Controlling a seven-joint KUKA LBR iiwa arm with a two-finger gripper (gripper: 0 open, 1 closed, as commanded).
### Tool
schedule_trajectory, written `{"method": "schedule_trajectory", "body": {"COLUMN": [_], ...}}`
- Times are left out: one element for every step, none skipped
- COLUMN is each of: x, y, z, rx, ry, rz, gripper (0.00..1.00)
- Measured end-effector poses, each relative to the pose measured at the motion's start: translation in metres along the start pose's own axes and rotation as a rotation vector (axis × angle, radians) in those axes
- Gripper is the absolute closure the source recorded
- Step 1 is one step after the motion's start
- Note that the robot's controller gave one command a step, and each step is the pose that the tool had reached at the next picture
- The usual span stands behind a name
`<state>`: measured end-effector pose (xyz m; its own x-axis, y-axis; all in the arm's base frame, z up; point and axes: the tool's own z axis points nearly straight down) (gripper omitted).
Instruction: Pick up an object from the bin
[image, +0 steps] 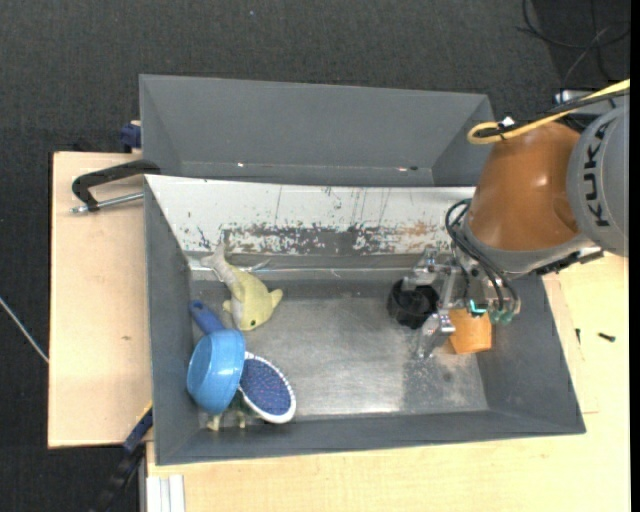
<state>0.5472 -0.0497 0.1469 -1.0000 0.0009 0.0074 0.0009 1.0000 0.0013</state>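
1. Looking into the grey metal bin (335, 378), I see a blue cup (216, 371), a blue round brush (266, 388) and a yellow soft toy (247, 299) along its left wall.
2. My gripper (442, 322) hangs near the right wall, with a small orange block (471, 333) just beside it and a black lump (408, 304) on its other side.
3. I cannot tell whether it is open or closed.

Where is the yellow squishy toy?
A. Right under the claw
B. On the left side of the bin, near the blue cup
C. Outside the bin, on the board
B: the yellow soft fish-shaped toy lies on the left side of the grey metal bin, close to the blue plastic cup, while the claw is over on the right side.
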Motion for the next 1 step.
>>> {"method": "schedule_trajectory", "body": {"x": [-0.0267], "y": [-0.0349], "z": [0.0626], "rx": [0.001], "ry": [-0.018], "rz": [-0.046], "gripper": [0.00]}}
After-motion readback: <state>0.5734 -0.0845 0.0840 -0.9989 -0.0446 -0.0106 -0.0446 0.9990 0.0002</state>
